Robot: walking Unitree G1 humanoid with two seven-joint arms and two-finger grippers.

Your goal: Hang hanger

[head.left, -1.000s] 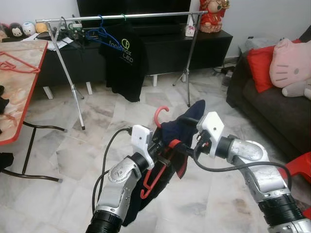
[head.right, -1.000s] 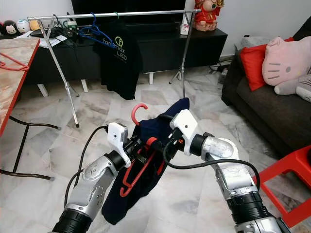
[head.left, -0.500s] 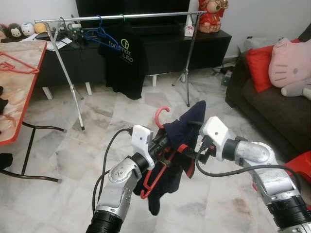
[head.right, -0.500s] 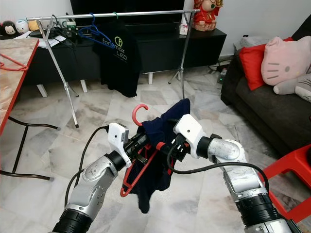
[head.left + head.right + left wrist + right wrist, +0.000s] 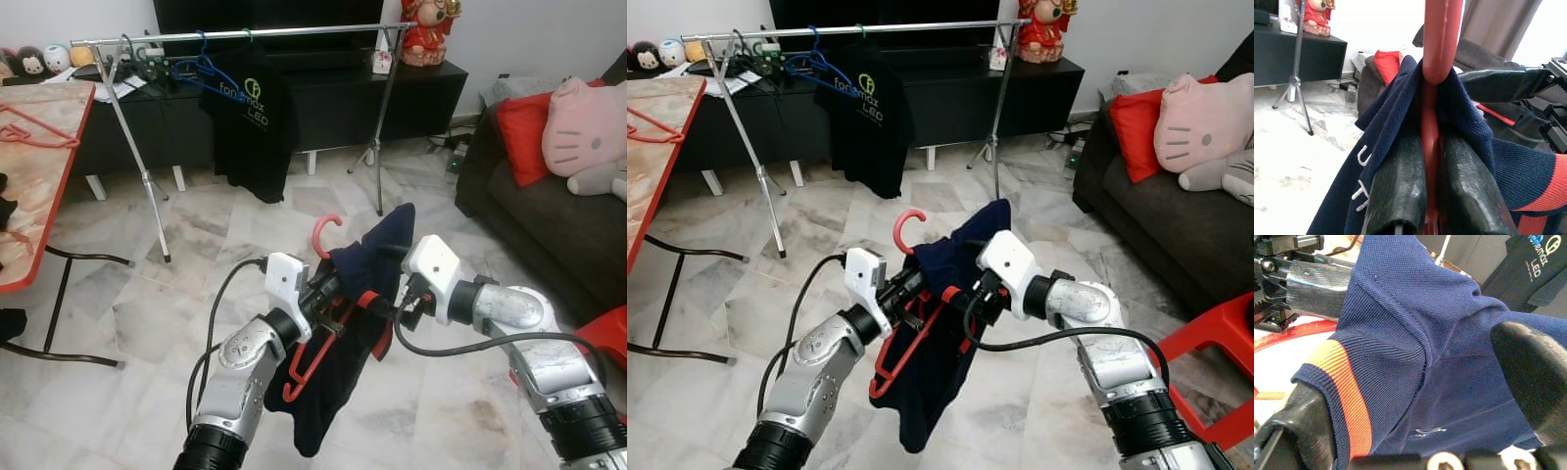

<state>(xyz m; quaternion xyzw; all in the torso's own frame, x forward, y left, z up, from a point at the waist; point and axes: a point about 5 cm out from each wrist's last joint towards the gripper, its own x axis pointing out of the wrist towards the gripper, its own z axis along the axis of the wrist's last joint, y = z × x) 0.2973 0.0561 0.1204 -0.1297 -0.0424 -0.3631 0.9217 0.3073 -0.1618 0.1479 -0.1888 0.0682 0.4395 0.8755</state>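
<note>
Since half a second ago the navy knit shirt with an orange-red cuff (image 5: 936, 362) hangs longer below the two grippers, its lower hem nearer the marble floor (image 5: 745, 284); the arms hold much the same posture. Head views show the red plastic hanger (image 5: 312, 338) held in mid-air before the robot, well short of the silver clothes rail (image 5: 245, 34) where a black printed T-shirt (image 5: 250, 117) and a blue hanger (image 5: 201, 64) hang. Left wrist view adds that the left gripper (image 5: 1432, 191) has its fingers pressed together on the red plastic hanger's stem, shirt fabric draped over both. Right wrist view shows the right gripper (image 5: 1415, 396) with fingers spread, the orange-banded cuff lying over one finger (image 5: 1312, 426); whether it actually pinches cloth cannot be told. About half of the hanger's frame is hidden under fabric. A red-edged table (image 5: 59, 186) is cut off at the left.
</note>
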